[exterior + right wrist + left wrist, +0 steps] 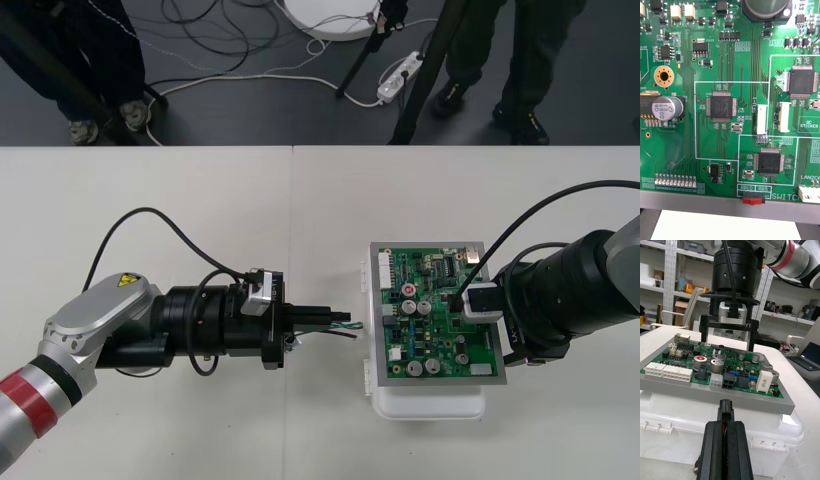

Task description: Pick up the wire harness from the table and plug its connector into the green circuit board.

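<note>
The wire harness (340, 326) is held in the left claw (325, 322), which is clenched on it over the counter (200, 200), level and pointed at the green circuit board (430, 330). In the front view a few thin wires, green and black among them, are seen jutting from the black fingers (305, 318) toward the board, with a gap of bare counter left between their ends and the board's near edge. In the left wrist view the small black plug (725, 409) is seen gripped between the two fingers (711, 450), which stand close together, and a red wire is glimpsed in the slit between them. The plug is not in the board; it is held just short of the grey edge, over the counter just short of the white base (430, 405) on which the board is mounted. The right claw (462, 302) is placed at the right edge of the board, its fingers reaching down just beyond it. It is released.
</note>
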Robot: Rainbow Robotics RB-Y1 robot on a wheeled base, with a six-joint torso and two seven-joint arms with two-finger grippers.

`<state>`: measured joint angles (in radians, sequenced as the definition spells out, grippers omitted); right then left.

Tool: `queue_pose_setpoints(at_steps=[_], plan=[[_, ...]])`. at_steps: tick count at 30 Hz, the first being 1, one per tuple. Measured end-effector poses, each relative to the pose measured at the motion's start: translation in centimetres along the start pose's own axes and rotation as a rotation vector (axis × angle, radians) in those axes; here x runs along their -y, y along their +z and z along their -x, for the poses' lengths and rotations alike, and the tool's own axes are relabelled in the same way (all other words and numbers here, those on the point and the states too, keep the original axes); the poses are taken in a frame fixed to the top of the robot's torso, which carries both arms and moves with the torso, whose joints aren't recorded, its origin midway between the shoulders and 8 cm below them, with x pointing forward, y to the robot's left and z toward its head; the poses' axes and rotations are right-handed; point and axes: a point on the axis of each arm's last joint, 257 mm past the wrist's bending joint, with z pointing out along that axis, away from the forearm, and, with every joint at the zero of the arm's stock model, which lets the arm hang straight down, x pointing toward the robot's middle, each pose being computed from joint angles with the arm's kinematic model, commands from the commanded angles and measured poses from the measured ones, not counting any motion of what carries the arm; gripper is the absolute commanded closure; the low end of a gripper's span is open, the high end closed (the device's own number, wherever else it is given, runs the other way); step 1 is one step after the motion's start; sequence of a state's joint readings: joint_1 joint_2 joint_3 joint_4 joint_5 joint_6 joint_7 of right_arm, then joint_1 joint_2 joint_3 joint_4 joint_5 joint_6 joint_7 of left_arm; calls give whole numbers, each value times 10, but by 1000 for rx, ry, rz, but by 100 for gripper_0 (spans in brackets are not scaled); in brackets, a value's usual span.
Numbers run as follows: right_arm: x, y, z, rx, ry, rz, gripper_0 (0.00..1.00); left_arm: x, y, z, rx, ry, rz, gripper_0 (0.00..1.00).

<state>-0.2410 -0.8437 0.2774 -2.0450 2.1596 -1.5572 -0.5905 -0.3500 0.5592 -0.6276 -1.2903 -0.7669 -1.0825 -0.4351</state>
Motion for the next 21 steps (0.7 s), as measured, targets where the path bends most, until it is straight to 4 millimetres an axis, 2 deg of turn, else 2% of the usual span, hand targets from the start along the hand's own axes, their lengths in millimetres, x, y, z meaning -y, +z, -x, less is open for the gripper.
queue_pose_setpoints(at_steps=[13,21], plan=[[0,0,-1,-1,2,1,0,6,7,-2,-12,45,-23,100],[0,0,-1,-1,2,1,0,11,22,2,8,48,-33,100]])
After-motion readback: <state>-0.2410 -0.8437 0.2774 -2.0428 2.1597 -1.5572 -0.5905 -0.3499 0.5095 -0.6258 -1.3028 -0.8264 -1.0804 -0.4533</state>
